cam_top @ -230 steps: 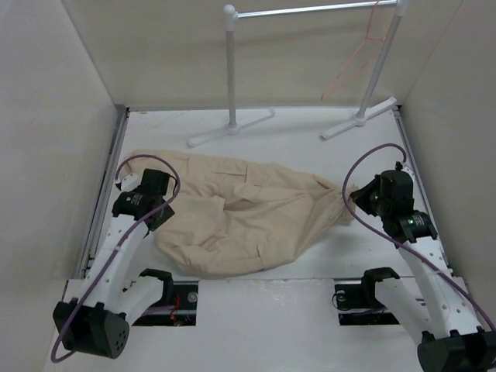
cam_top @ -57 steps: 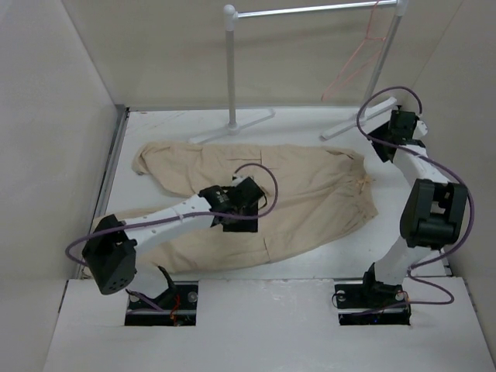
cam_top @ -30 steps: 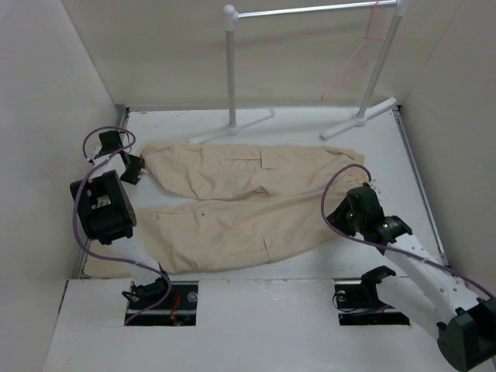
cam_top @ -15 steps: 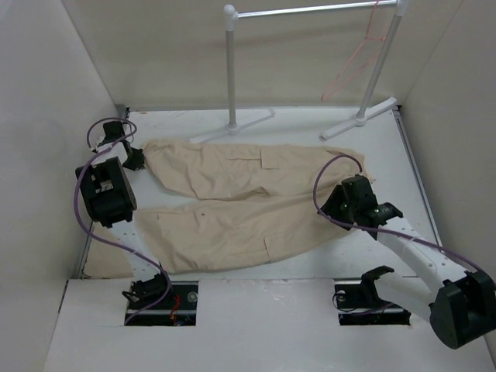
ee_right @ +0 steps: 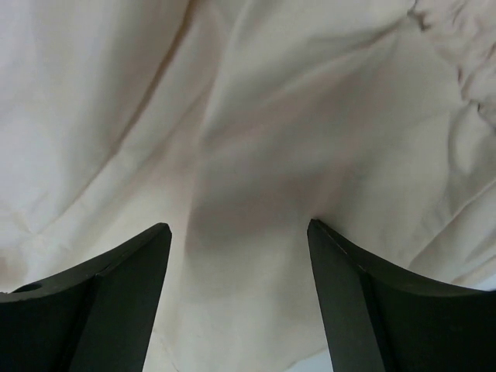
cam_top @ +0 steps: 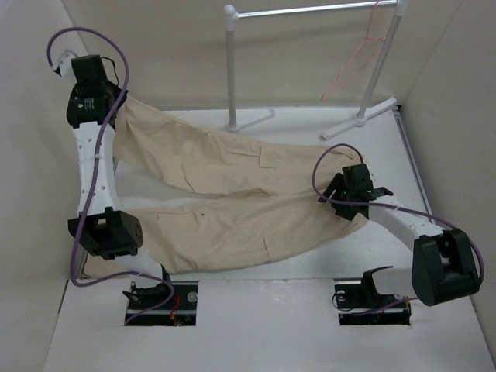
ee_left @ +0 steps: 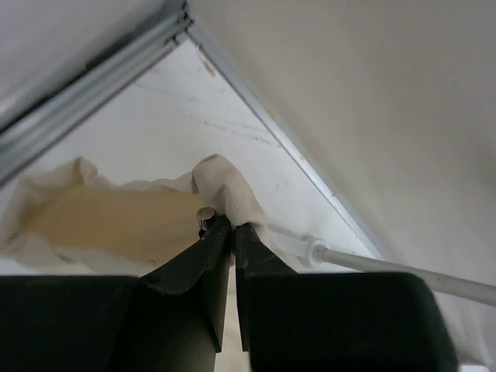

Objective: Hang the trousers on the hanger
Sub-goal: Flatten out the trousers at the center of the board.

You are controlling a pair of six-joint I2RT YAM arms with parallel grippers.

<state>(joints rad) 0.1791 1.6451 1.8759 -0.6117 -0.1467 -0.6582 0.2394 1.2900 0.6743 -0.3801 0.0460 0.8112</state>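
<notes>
The beige trousers [cam_top: 232, 194] lie spread across the table with the waist at the right. My left gripper [cam_top: 108, 105] is raised at the far left and is shut on the cuff of the far leg, which hangs lifted off the table. The left wrist view shows its fingertips [ee_left: 229, 226] pinching a fold of the tan cloth [ee_left: 116, 225]. My right gripper [cam_top: 337, 195] hovers open over the waist end. The right wrist view shows its open jaws [ee_right: 240, 232] just above the cloth [ee_right: 256, 116], with nothing between them. The pink hanger [cam_top: 358, 62] hangs on the rack bar at the back right.
A white tubular rack stands at the back, with a left post [cam_top: 230, 70], a right post [cam_top: 380, 70] and a silver bar [cam_top: 310, 9]. White walls close in the left, right and back. The near trouser leg reaches the table's front edge [cam_top: 232, 273].
My left gripper shut on the far leg's cuff and rose up and back with it. The right gripper opened and came down over the waist.
</notes>
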